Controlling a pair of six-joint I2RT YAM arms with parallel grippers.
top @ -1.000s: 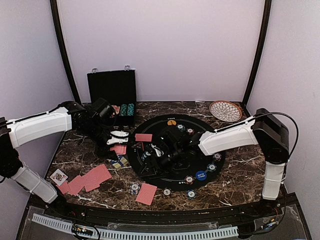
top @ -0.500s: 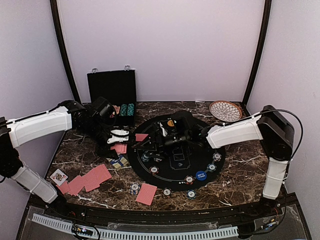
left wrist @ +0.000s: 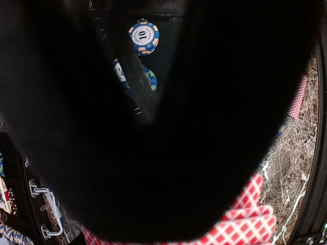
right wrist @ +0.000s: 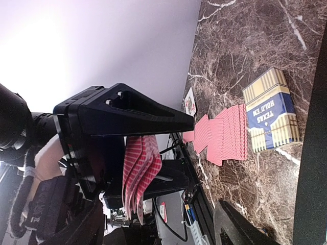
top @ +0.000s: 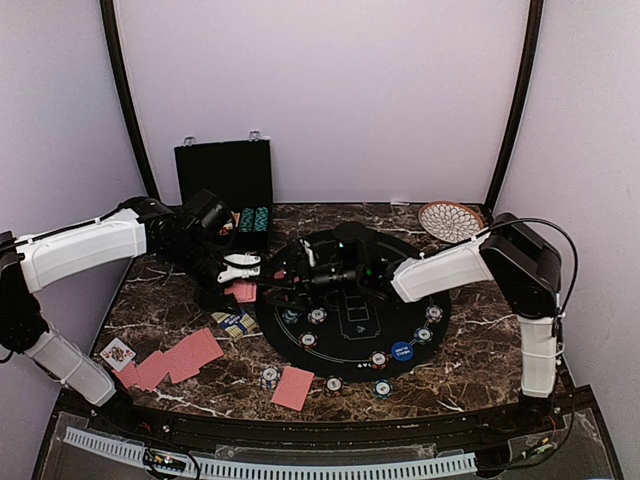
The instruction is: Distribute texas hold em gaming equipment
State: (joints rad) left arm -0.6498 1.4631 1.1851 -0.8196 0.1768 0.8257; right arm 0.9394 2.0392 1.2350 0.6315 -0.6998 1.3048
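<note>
Right gripper (top: 288,282): swinging off the mat (top: 340,350) toward its partner, fingers spread wide.
Left gripper (top: 240,268): clamping the card deck (right wrist: 140,171), likely setting up a handover.

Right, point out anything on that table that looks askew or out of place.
Near the left front corner, the red-backed cards lie in a loose, overlapping sprawl at mixed angles, with one face-up card beside them. The card box also lies skewed beside the black mat.

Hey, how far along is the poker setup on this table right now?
Done: poker chips and a blue marker disc sit around the black mat's near rim, and loose cards lie near-left. In hand: left gripper holds a card stack, with right gripper, jaws open, beside it. Left: dealing those.
</note>
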